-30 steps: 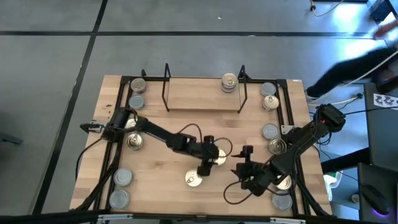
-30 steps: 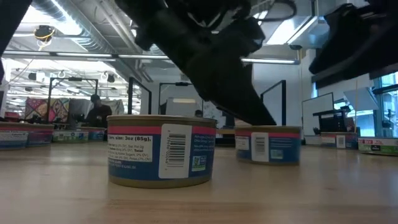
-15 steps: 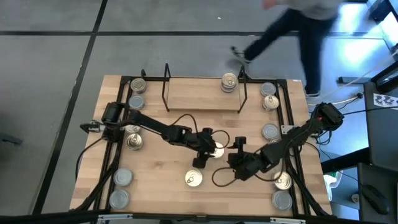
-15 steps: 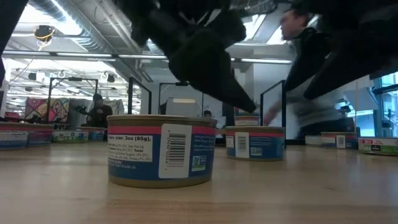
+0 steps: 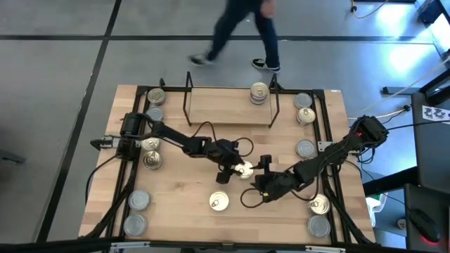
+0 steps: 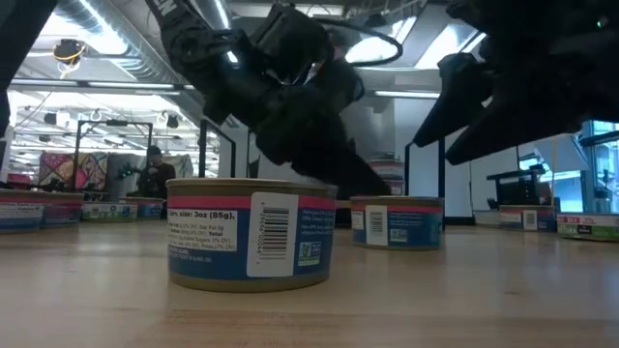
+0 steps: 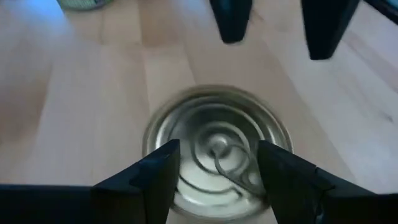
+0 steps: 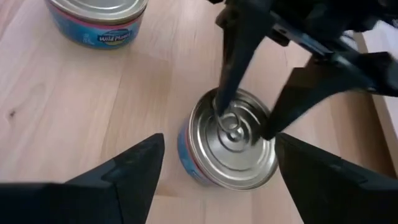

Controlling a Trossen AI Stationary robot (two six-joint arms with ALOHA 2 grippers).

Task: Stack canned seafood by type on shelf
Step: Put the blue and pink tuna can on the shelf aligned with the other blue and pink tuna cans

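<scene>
A can of seafood with a pull-tab top stands upright mid-table. My left gripper is open and slants down over the can's top. My right gripper is open just to the can's near right, its fingers apart from the can. Another pull-tab can stands nearer the front edge. The shelf stands at the far edge with a small stack of cans on its right end. My left gripper's fingertips stand over the can's top, coming slanting down from the table's left. They sit inside the can's rim rather than astride its wall. I cannot tell whether they touch the top.
More cans line the table's left edge and right edge. Black rails run along both sides. A person walks on the floor beyond the far edge.
My right gripper has moved toward the table's left, closing on the middle can. My left gripper has shifted a little toward the far edge and tipped over the can, which has slid slightly farther back. Both stay open. A person has crossed behind the table from right to left.
</scene>
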